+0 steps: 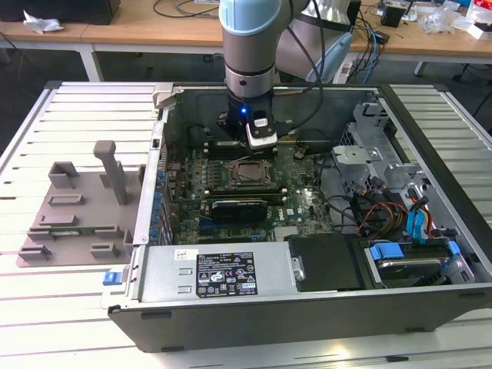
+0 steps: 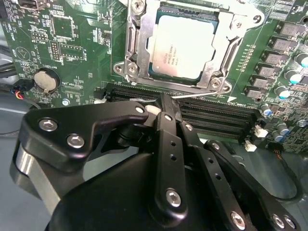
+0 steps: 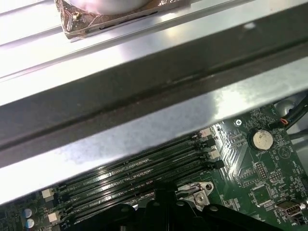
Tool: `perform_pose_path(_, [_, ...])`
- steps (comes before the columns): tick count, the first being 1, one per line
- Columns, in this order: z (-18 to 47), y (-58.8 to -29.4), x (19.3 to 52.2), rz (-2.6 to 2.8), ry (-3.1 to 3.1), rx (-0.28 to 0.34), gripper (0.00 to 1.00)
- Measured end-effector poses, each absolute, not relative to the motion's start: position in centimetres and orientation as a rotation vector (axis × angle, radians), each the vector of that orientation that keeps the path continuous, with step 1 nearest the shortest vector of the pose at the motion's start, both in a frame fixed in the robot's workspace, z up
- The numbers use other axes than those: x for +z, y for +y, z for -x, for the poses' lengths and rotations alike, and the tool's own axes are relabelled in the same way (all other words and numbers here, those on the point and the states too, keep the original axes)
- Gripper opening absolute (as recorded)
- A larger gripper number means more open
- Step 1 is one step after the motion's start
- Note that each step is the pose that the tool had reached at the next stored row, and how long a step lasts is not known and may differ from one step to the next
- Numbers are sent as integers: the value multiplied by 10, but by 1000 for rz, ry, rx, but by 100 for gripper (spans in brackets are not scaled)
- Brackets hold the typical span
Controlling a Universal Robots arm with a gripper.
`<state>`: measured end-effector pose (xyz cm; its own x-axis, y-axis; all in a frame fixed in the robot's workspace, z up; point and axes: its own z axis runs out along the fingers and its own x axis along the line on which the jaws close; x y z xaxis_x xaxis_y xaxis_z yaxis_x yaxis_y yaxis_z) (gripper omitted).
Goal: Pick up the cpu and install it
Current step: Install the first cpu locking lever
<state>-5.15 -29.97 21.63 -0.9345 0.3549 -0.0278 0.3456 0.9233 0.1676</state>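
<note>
The cpu (image 2: 183,45), a flat square chip with a pale silvery top, lies seated in the black metal-framed socket (image 2: 137,57) of the green motherboard (image 2: 72,43). In the exterior view the socket (image 1: 249,173) sits mid-board inside the open computer case. My gripper (image 2: 163,102) hovers over the black memory slots (image 2: 211,113) just beside the socket, its black fingers drawn together with nothing between them. It does not touch the cpu. The arm's wrist (image 1: 247,84) stands upright over the rear of the board.
A grey fixture plate (image 1: 77,211) with raised blocks lies outside the case at the exterior view's left. Power supply (image 1: 215,270), drive cage (image 1: 415,261) and loose cables (image 1: 377,207) fill the case front and right. A coin battery (image 2: 44,79) and the case wall (image 3: 144,120) lie close by.
</note>
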Motion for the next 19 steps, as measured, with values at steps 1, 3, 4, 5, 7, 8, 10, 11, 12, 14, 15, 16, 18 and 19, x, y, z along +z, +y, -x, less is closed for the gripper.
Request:
perform_pose_path(1, [51, -299, 216, -551, 3024, 247, 11])
perform_pose_path(3, [51, -298, 216, -551, 3024, 247, 11])
perform_pose_path(4, [51, -298, 216, -551, 3024, 247, 11])
perform_pose_path(5, [52, -297, 216, -551, 3024, 247, 11])
perform_pose_path(7, [52, -296, 216, -551, 3024, 247, 11])
perform_pose_path(8, [52, -296, 216, -551, 3024, 248, 11])
perform_pose_path(10, [52, -296, 216, -551, 3024, 248, 11])
perform_pose_path(11, [52, -296, 215, -551, 3024, 248, 11])
perform_pose_path(12, [52, -296, 214, -551, 3024, 247, 11])
perform_pose_path(14, [52, -296, 212, -551, 3024, 247, 11])
perform_pose_path(15, [52, -296, 210, -552, 3024, 247, 11])
perform_pose_path(16, [52, -296, 208, -551, 3024, 246, 11])
perform_pose_path(18, [51, -296, 207, -551, 3024, 246, 11])
perform_pose_path(19, [51, -295, 207, -551, 3024, 246, 11])
